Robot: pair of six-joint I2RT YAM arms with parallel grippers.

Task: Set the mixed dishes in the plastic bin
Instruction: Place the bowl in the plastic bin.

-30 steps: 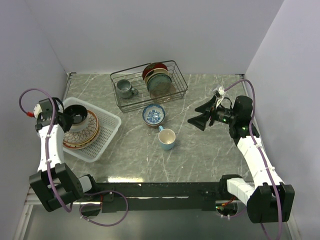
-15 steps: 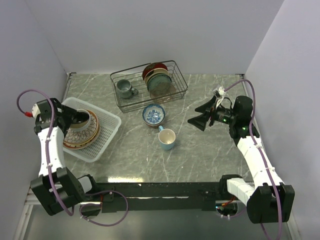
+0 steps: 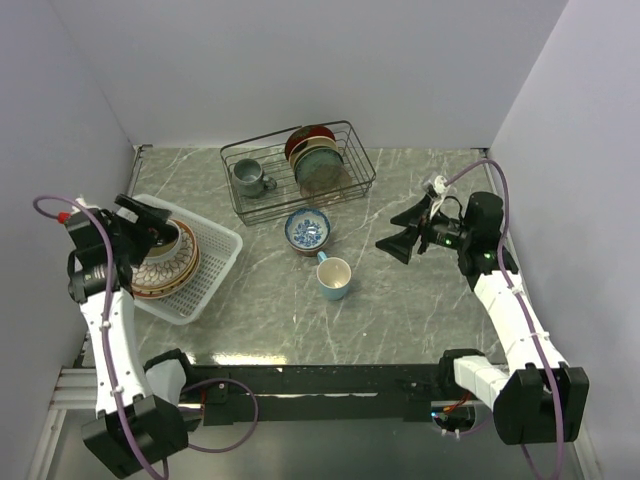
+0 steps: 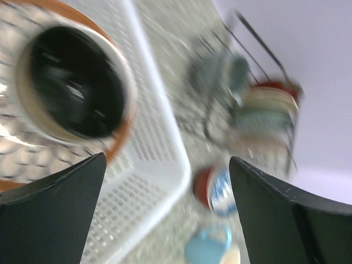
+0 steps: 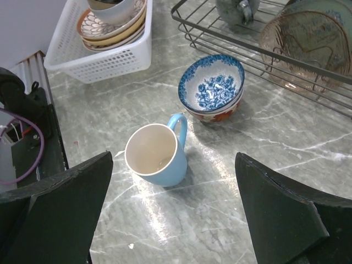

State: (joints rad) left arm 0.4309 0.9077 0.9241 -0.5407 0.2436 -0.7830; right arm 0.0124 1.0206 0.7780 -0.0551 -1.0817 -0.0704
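Plastic bin (image 5: 104,61) with stacked plates (image 5: 100,31), cream bowl (image 5: 114,7) and dark-inside bowl on top

Count on the table:
- One plastic bin (image 3: 212,275), left.
- One wire rack (image 3: 275,205), far.
- Two mugs: grey mug (image 3: 248,178) and light blue mug (image 5: 154,154).
- Three bowls: dark-inside bowl, cream bowl (image 3: 160,237) and blue-patterned bowl (image 5: 212,85).
- Stacked plates (image 3: 186,262): three.
- Upright plates (image 3: 318,160): three, possibly four, as they overlap.

The bin (image 3: 214,268) is set at the left of the table (image 3: 400,320), and in it plates (image 3: 180,272) are stacked with two bowls (image 3: 160,238) on top. The rack (image 3: 285,200) is placed at the far middle, with a mug (image 3: 250,178) held in its left part and upright plates (image 3: 318,160) in its right. Just near of the rack a third bowl (image 3: 308,230) is found, and a second mug (image 3: 333,278) is set just near and right of it, well apart from the bin.
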